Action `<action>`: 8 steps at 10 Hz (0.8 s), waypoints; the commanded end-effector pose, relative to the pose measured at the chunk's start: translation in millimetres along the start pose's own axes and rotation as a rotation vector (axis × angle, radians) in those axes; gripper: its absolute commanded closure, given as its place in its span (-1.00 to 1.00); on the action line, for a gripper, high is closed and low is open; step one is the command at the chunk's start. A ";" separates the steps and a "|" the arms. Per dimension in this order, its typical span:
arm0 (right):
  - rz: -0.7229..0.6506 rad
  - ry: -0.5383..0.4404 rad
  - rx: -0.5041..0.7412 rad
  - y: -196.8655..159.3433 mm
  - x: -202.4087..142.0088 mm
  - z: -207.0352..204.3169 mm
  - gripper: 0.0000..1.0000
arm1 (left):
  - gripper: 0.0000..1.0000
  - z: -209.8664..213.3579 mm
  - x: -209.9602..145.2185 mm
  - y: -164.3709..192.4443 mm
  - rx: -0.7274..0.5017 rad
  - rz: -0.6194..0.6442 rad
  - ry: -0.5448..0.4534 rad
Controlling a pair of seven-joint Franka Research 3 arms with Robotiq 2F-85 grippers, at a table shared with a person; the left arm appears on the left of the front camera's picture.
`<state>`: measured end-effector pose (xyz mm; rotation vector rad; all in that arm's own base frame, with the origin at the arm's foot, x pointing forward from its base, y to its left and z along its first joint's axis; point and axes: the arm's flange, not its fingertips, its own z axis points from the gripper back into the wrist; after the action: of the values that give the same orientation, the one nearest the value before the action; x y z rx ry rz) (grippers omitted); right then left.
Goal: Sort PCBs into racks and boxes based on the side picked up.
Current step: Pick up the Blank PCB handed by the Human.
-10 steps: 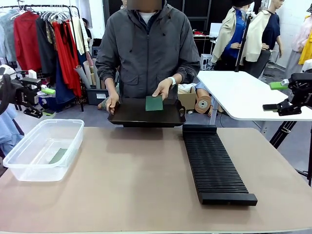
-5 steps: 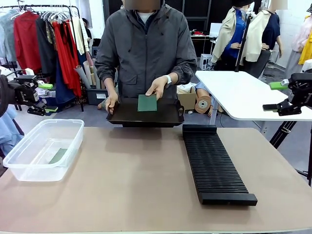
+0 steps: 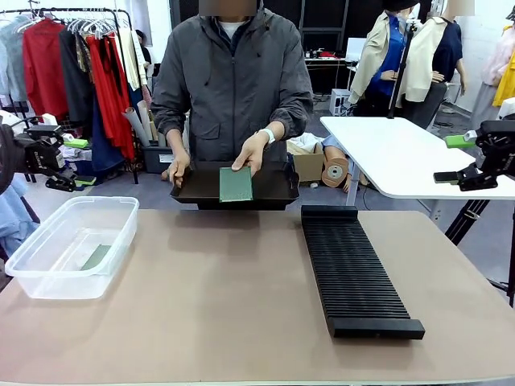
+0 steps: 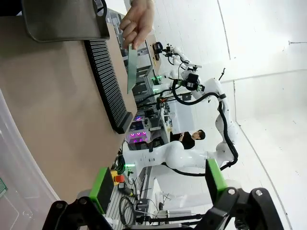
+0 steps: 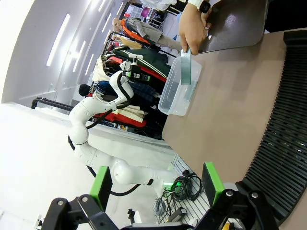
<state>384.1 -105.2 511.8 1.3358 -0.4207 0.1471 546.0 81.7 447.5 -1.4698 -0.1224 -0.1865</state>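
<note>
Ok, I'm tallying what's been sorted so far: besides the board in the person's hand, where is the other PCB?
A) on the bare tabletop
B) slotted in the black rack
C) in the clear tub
C: a green PCB lies flat on the floor of the clear tub on the table's left side.

Holds left end effector (image 3: 79, 162) raised at far left, jaws spread wide, empty; holds right end effector (image 3: 452, 159) raised at far right, likewise spread, empty.

A flat black tray (image 3: 273, 186) was at the far edge of the tan counter (image 3: 201, 305). Beyond it stood a clothes rail (image 3: 72, 10) hung with garments (image 3: 109, 80) and a white table (image 3: 402, 153).
</note>
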 end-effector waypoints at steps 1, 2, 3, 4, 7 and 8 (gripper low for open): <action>0.016 -0.009 -0.005 0.5 -2.2 -0.9 -1.00 | -1.00 0.9 0.7 -2.2 0.001 -0.003 0.000; 0.016 -0.009 -0.005 0.5 -2.2 -0.9 -1.00 | -1.00 0.9 0.7 -2.2 0.001 -0.003 0.000; 0.016 -0.009 -0.005 0.5 -2.2 -0.9 -1.00 | -1.00 0.9 0.7 -2.2 0.001 -0.003 0.000; 0.016 -0.009 -0.005 0.5 -2.2 -0.9 -1.00 | -1.00 0.9 0.7 -2.2 0.001 -0.003 0.000; 0.016 -0.009 -0.005 0.5 -2.2 -0.9 -1.00 | -1.00 0.9 0.7 -2.2 0.001 -0.003 0.000; 0.016 -0.009 -0.005 0.5 -2.2 -0.9 -1.00 | -1.00 0.0 0.0 0.0 0.000 0.000 0.000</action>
<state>384.1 -105.2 511.8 1.3358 -0.4207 0.1472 546.1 81.6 447.2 -1.4698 -0.1218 -0.1861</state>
